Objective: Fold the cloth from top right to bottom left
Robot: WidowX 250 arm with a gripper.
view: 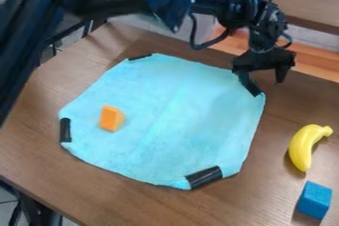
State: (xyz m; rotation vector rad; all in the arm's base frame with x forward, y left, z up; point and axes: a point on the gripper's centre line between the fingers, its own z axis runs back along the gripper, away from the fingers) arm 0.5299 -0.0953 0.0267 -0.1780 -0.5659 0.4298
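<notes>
Because the turquoise cloth (179, 126) lies flat on the wooden table (119, 195), its near edge, with the black tape (204, 177), could skid if I drag too low. Farther in, the orange wedge (111, 118) sits on the cloth and may tumble or lump the fold. At the far right corner, my jaws stand apart; closing askew, they might miss the fabric.

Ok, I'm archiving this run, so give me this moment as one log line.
cloth: spread, unfolded | claw: open, at its top-right corner | orange wedge: on cloth | banana, blue block: right of cloth
</notes>
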